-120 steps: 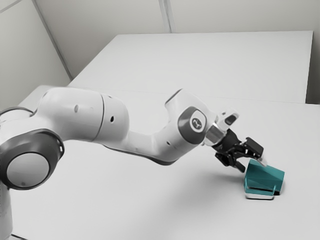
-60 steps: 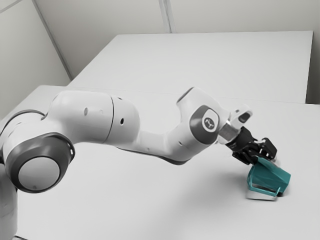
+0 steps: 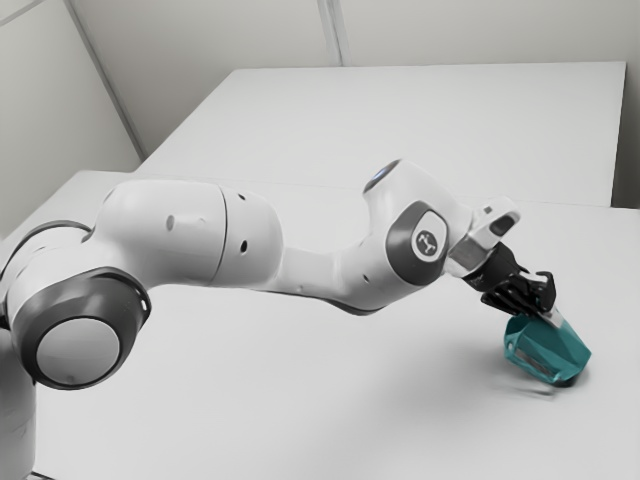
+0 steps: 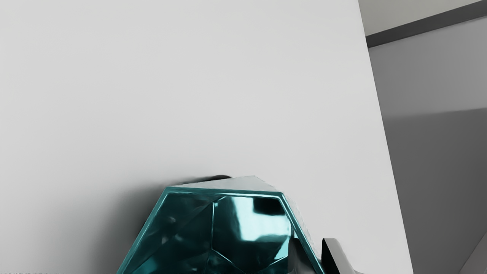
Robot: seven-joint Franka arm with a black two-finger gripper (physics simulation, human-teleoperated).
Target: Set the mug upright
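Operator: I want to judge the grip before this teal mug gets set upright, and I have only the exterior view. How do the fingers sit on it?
Observer: One finger is inside the mug, the other finger outside, with the wall pinched between them.
Operator: Can you see into it?
Observer: Yes, in the wrist view the open mouth faces the camera.
Operator: Anything beyond the outside finger?
Observer: An edge of the table lies past it, on the side away from the mug.
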